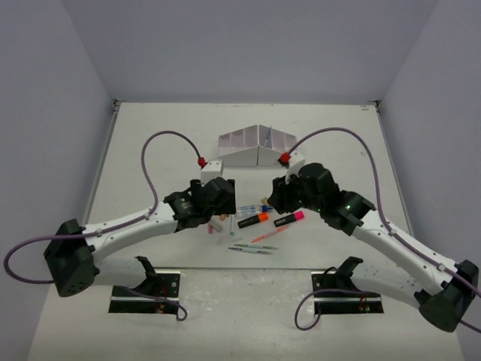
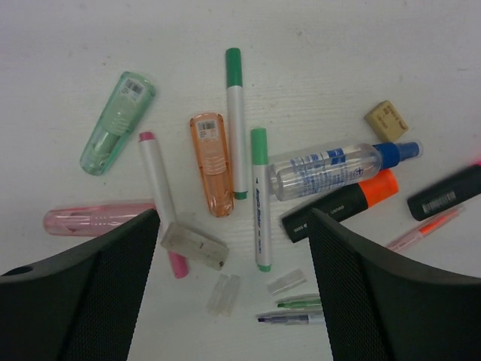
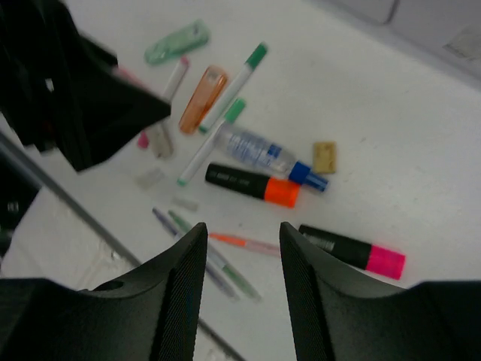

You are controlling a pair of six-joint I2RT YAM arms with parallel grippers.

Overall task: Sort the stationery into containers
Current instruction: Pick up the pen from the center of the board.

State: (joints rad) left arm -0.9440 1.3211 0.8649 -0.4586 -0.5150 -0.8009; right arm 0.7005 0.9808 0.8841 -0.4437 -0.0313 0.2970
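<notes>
Left gripper (image 2: pixel 234 219) hangs spread wide and empty over the scattered stationery (image 1: pixel 252 222), its dark fingers (image 2: pixel 113 286) low above the white table (image 1: pixel 150 143). Between them, in the left wrist view, lie a grey eraser (image 2: pixel 194 245) touching a pink-tipped white pen (image 2: pixel 159 188), an orange translucent case (image 2: pixel 211 162), and two green-capped markers (image 2: pixel 236 120). A clear bottle with a blue cap (image 2: pixel 331 169) rests against the orange-ended highlighter (image 2: pixel 342 204), and a tan eraser (image 2: pixel 386 119) sits apart beyond it. A green case (image 2: pixel 116 124) and a pink case (image 2: pixel 94 219) lie off to the side. Right gripper (image 3: pixel 242 235) is likewise parted and grips nothing, poised above the thin pens (image 3: pixel 225 263), with the pink-ended highlighter (image 3: pixel 353 252) near it. The white organiser box (image 1: pixel 258 147) stands farther back on the table, well apart from the pile.
</notes>
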